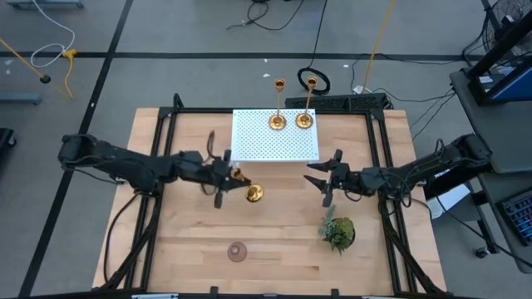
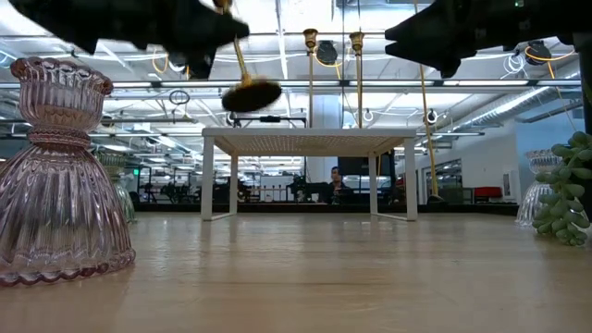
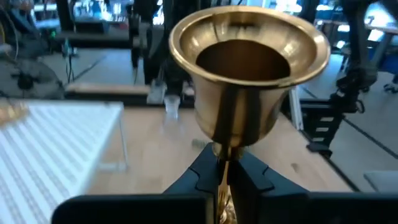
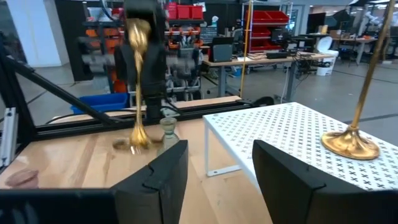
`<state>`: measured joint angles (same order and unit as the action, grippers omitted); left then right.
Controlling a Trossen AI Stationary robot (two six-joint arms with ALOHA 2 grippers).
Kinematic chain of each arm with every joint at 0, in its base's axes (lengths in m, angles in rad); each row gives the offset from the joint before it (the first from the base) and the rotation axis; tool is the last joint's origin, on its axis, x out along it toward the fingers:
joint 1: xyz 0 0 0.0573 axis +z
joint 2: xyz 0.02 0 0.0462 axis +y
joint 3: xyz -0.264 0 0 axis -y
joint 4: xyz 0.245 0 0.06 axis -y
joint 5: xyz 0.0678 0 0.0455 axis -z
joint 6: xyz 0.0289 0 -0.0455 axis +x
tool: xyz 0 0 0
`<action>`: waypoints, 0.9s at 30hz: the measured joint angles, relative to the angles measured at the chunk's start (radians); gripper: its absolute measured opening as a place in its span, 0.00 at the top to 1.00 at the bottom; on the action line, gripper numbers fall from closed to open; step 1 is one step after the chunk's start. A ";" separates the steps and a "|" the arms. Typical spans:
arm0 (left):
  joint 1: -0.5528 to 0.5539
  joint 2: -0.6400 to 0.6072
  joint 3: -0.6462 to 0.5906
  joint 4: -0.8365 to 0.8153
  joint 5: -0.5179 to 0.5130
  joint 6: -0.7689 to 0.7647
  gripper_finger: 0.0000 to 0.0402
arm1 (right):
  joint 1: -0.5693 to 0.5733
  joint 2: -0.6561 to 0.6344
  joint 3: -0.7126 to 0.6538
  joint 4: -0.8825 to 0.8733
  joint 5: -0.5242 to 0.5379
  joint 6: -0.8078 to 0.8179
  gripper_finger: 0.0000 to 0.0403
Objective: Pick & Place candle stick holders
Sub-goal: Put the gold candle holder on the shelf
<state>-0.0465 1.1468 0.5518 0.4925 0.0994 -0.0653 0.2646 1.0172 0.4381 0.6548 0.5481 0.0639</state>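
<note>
Brass candlestick (image 1: pixel 247 188) tilted, base toward right arm.

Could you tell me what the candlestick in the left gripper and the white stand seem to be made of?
The candlestick held in the left gripper looks like polished brass or gold-plated metal: its cup mirrors the room lights. The white stand seems to be perforated sheet metal with a matte white coat, judging by its regular hole pattern and thin bent legs.
</note>
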 joint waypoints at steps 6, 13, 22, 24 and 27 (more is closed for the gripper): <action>0.103 -0.024 0.209 -0.338 0.004 0.133 0.96 | -0.035 0.000 0.000 0.000 0.000 0.003 0.58; 0.302 0.032 0.408 -0.500 -0.075 0.204 0.95 | -0.041 0.001 0.000 -0.024 -0.002 0.003 0.58; 0.588 0.127 0.417 -0.505 0.070 0.124 0.96 | -0.041 0.001 0.000 -0.047 -0.003 0.003 0.58; 0.626 0.162 0.417 -0.478 0.073 0.132 0.96 | -0.041 0.001 0.000 -0.046 -0.003 0.003 0.58; 0.671 0.203 0.417 -0.476 0.082 0.161 0.96 | -0.041 0.001 0.000 -0.047 -0.003 0.003 0.58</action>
<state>0.6247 1.3495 0.9684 0.0166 0.1814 0.0954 0.2241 1.0180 0.4381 0.6083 0.5453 0.0669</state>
